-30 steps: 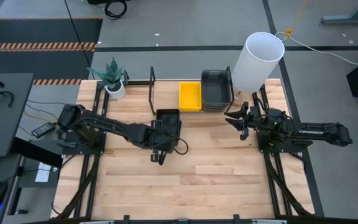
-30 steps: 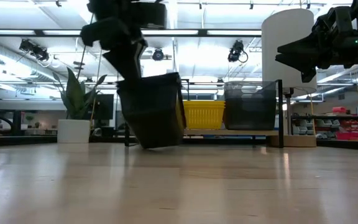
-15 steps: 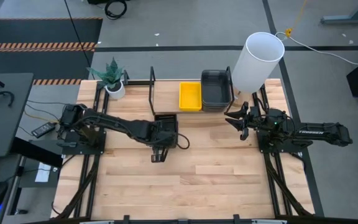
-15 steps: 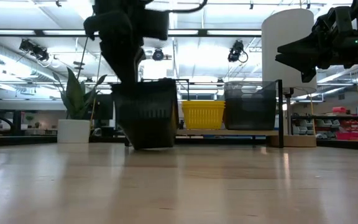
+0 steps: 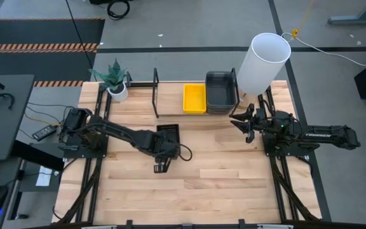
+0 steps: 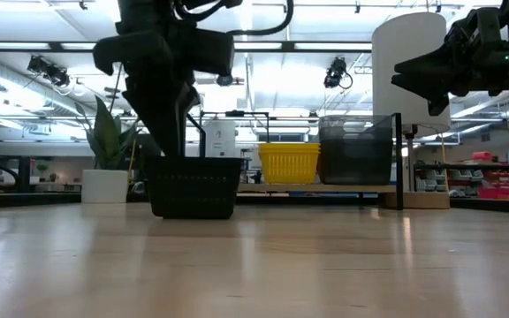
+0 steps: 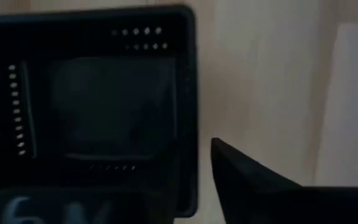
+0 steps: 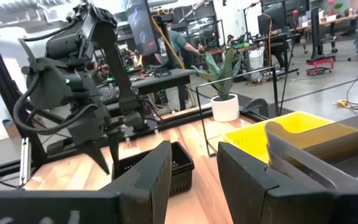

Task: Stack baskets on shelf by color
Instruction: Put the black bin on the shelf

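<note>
A black perforated basket [image 5: 169, 132] sits level on its bottom on the tabletop, in front of the shelf; it also shows in the low view [image 6: 193, 185]. My left gripper [image 5: 166, 144] stands over it, open, pointing down. One finger [image 7: 247, 177] is outside the basket's wall [image 7: 188, 112], with bare wood between them. My right gripper [image 5: 239, 121] hangs open and empty above the table's right side. A yellow basket [image 5: 194, 98] and a dark-grey basket [image 5: 221, 91] rest on the shelf [image 6: 334, 187].
A tall white cylinder [image 5: 262, 62] stands at the shelf's right end. A potted plant [image 5: 115, 81] stands at its left end. The shelf's black upright bars [image 5: 155, 92] rise behind the black basket. Bare plank tabletop [image 5: 221, 172] lies toward the near edge.
My left gripper has gone down and toward the table's near edge with the black basket. The basket hung tilted and clear of the table; now it sits level on its bottom.
</note>
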